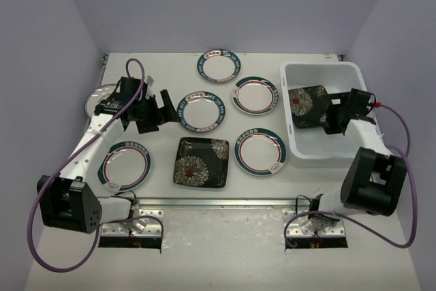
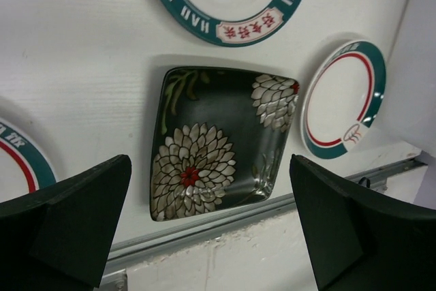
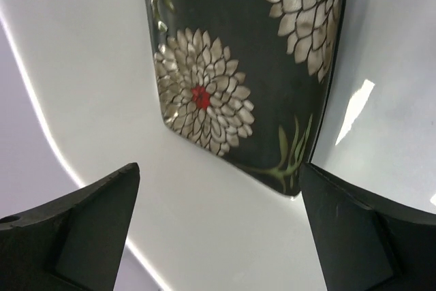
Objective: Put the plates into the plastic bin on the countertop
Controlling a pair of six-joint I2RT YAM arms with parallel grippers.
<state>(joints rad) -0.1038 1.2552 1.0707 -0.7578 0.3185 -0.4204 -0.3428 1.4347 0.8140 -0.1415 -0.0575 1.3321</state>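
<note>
right gripper (image 1: 334, 115) hangs inside the bin (image 1: 320, 67), jaws wide and empty, above 1 black square plate (image 1: 305, 103) lying in it. left gripper (image 1: 153, 110), well left of the bin, is wide and empty too. a careless lift-out could snag the bin wall, dragging it

Layout: the white translucent rectangular plastic bin (image 1: 319, 152) is sitting at the right side of the off-white matte countertop (image 1: 163, 66). One black square floral plate (image 1: 306, 105) is lying inside it, by its left wall. The second black square floral plate (image 1: 201, 162) is lying left of the bin, front centre. Five round white teal-rimmed plates (image 1: 200, 111) are lying left, behind and right of it.
</note>
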